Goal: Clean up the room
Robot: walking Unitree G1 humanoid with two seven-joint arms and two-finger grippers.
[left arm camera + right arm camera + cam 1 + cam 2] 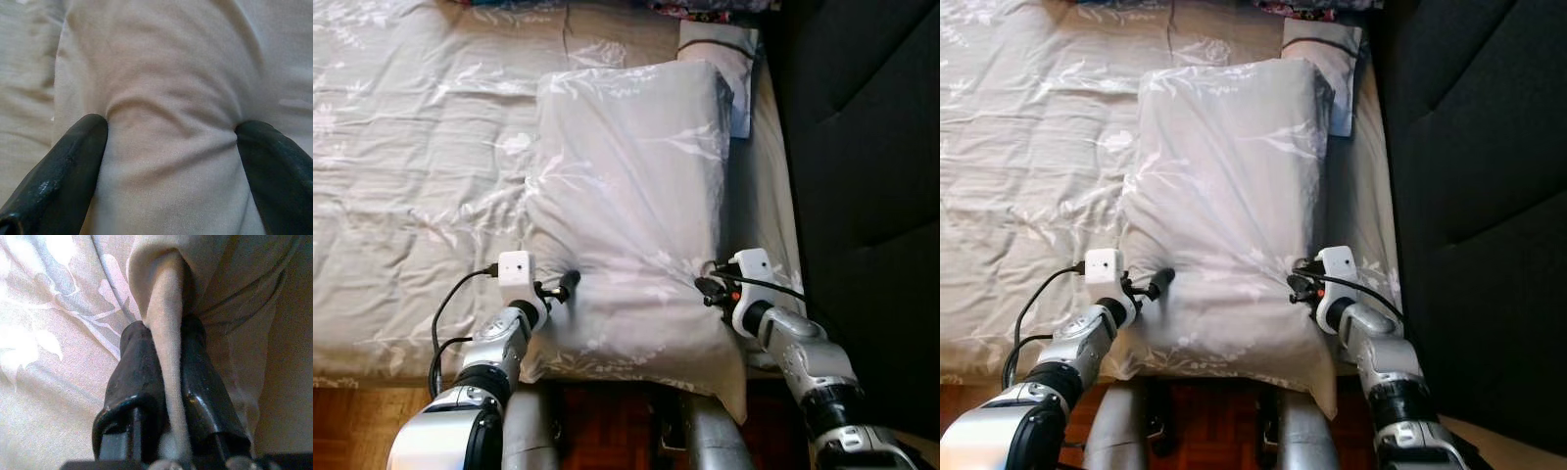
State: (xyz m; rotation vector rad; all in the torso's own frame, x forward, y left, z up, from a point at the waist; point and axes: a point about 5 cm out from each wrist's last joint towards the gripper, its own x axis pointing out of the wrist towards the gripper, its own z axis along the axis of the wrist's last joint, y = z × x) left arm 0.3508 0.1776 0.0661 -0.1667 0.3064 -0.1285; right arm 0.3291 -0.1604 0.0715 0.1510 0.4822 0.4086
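Left eye view: large grey leaf-printed pillow [631, 186] on matching bedsheet [401, 166]; right gripper [168, 377] pinching pillow's fabric fold, left gripper [171, 134] spread wide against pillow.

A large grey pillow [631, 206] blocks the middle of the bed [401, 186], with open flat sheet to its left, while a dark upholstered wall [862, 166] and a small cushion [720, 49] crowd its right side.
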